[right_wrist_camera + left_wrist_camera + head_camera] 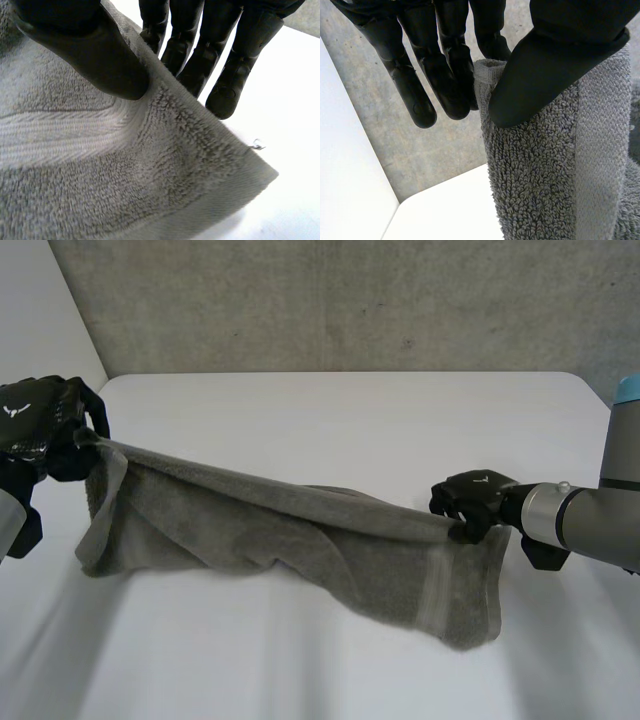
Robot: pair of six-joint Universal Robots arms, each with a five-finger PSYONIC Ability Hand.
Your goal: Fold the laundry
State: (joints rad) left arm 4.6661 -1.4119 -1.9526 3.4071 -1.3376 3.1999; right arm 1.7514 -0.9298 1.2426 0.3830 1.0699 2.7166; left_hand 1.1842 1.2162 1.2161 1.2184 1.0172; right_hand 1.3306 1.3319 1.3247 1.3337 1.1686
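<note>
Left hand (40,425): thumb clamps the top corner of the grey towel (280,530) against the fingers (440,75), which are nearly straight. Right hand (475,502): same pinch, thumb on top of the towel's edge near its right corner, fingers (225,65) behind the cloth. The towel is strung between both hands, left end higher, slack hanging down to the white counter (350,410). Grey concrete wall (350,300) at the far side.
</note>
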